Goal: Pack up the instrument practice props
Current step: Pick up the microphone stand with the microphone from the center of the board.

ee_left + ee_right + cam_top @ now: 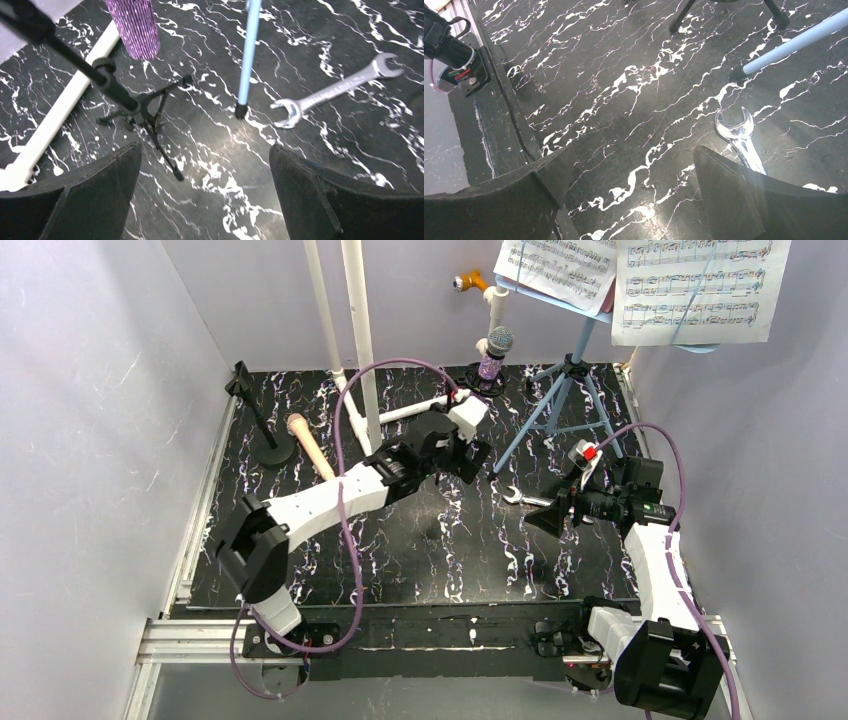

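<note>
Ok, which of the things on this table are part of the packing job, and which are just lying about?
For the job:
- peach mic
- purple mic
- black tripod under it
- round-base holder
- blue music stand
- sheet music

Just lying about:
- wrench
- white pipes

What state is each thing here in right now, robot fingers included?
Purple glitter microphone: upright in its black tripod.
Peach microphone: lying down.
Round-base holder: upright, empty.
Music rack: standing, pages on it.
Wrench: lying flat.
Left fingers: open, empty.
Right fingers: open, empty.
</note>
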